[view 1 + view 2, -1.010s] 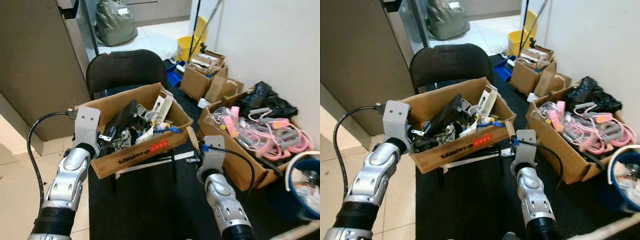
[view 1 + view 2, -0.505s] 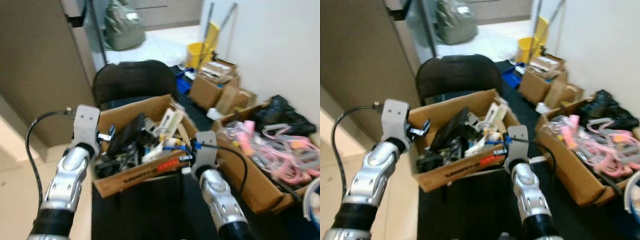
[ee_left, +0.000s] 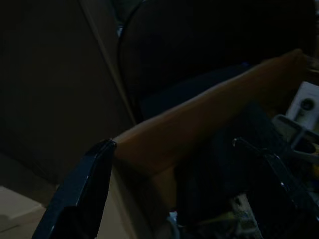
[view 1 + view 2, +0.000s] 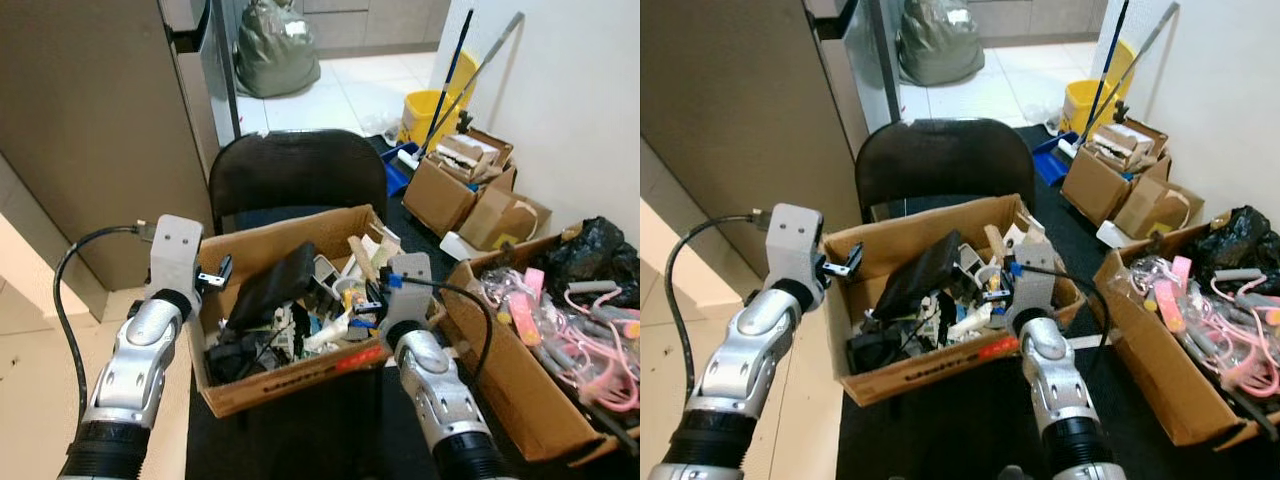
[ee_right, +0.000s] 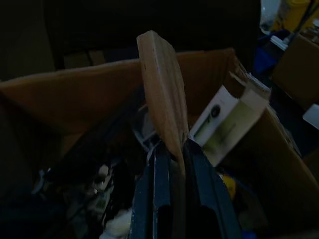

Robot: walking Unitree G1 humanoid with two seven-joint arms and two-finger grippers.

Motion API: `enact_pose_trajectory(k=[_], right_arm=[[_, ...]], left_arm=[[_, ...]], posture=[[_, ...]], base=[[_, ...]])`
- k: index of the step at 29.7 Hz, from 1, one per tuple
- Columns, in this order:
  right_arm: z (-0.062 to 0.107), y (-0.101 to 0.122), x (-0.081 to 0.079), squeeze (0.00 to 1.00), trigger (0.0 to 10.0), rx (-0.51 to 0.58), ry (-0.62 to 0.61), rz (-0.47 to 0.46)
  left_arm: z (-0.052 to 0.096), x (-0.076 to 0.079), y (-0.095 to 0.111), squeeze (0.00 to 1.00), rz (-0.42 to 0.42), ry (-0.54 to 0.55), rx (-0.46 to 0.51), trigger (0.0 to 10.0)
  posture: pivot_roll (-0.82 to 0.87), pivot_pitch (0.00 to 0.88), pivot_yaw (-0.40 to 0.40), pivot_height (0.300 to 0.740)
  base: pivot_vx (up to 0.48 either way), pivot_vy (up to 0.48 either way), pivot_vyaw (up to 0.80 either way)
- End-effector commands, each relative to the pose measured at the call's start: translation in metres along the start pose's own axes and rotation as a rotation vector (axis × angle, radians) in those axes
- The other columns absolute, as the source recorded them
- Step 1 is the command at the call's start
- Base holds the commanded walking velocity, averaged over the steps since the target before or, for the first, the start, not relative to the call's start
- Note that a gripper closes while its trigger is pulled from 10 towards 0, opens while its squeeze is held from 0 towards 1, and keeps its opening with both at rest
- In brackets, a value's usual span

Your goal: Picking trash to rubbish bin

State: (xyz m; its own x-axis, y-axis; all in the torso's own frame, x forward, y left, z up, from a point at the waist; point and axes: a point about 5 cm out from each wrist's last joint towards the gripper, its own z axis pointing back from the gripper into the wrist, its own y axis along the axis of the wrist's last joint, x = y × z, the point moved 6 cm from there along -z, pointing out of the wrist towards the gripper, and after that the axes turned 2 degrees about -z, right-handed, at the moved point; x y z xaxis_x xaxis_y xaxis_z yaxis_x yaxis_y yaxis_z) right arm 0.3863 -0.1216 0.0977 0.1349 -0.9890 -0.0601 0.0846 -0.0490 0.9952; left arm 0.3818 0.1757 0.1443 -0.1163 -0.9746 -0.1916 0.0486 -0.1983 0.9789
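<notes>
The right gripper (image 5: 169, 149) has its fingers pinched tight on a flat wooden stick (image 5: 162, 92), holding it by the lower end so the stick pokes up over the open cardboard box (image 4: 290, 375) full of junk. That box sits on a black chair (image 4: 295, 170), and the stick is above the right half of it, close to a white carton (image 5: 219, 119) leaning on the box's inner wall.

The left gripper (image 3: 184, 164) is spread wide with nothing between the fingers; it hangs at the box's left back corner, one finger (image 3: 82, 191) outside the cardboard wall and the other over the clutter inside. A big black slab-shaped thing (image 4: 270, 285) lies tilted in the middle of the pile.

Off to the robot's right, on the dark mat, there's a second box (image 4: 510, 370) stuffed with pink cables, and a black bag (image 4: 600, 260) is by the wall.
</notes>
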Motion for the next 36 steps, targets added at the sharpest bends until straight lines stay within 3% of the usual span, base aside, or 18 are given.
enact_pose_trajectory(k=[1, 13, 16, 19, 22, 24, 29, 32, 36], right_arm=[[0.003, -0.007, 0.007, 0.00, 10.0, -0.019, -0.023, 0.001], [0.000, -0.004, 0.007, 0.00, 10.0, -0.010, -0.025, 0.019], [-0.002, -0.001, 0.008, 0.00, 10.0, -0.002, -0.027, 0.032], [-0.003, -0.001, 0.009, 0.00, 10.0, -0.002, -0.027, 0.033], [-0.005, 0.001, 0.008, 0.00, 10.0, 0.001, -0.019, 0.022], [-0.006, 0.003, 0.005, 0.00, 10.0, 0.013, 0.004, 0.027], [-0.008, 0.001, -0.005, 0.00, 10.0, -0.010, 0.085, 0.061], [-0.008, -0.008, -0.018, 0.00, 10.0, -0.071, 0.188, 0.156], [-0.007, -0.020, -0.033, 0.00, 10.0, -0.130, 0.284, 0.231]], left_arm=[[0.001, 0.002, -0.005, 0.00, -0.010, -0.009, -0.019, 10.0], [-0.001, 0.008, -0.003, 0.00, -0.002, -0.042, -0.004, 10.0], [0.004, 0.030, 0.000, 0.00, -0.044, -0.183, 0.013, 10.0], [0.005, 0.034, 0.003, 0.00, -0.049, -0.217, 0.022, 10.0], [0.017, 0.060, 0.009, 0.00, -0.091, -0.413, 0.049, 10.0], [0.024, 0.072, 0.011, 0.00, -0.073, -0.511, 0.047, 10.0], [0.035, 0.086, 0.005, 0.00, -0.078, -0.652, -0.001, 10.0], [0.053, 0.096, -0.004, 0.00, -0.095, -0.811, -0.081, 10.0], [0.069, 0.096, -0.010, 0.00, -0.078, -0.906, -0.146, 10.0]], posture=[[0.04, 0.142, 0.061, 0.740], [0.04, 0.124, 0.059, 0.740], [0.05, 0.120, 0.060, 0.740], [0.05, 0.119, 0.059, 0.740], [0.05, 0.118, 0.060, 0.740], [0.05, 0.118, 0.060, 0.740], [0.05, 0.120, 0.063, 0.740], [0.05, 0.119, 0.067, 0.740], [0.05, 0.120, 0.065, 0.740]], base=[[0.352, 0.000, 0.00], [0.294, 0.000, 0.00], [0.000, 0.000, 0.00], [0.000, 0.000, 0.00], [0.000, 0.000, 0.00], [0.000, 0.000, 0.00], [0.000, 0.000, 0.00], [0.000, 0.000, 0.00], [0.000, 0.000, 0.00]])
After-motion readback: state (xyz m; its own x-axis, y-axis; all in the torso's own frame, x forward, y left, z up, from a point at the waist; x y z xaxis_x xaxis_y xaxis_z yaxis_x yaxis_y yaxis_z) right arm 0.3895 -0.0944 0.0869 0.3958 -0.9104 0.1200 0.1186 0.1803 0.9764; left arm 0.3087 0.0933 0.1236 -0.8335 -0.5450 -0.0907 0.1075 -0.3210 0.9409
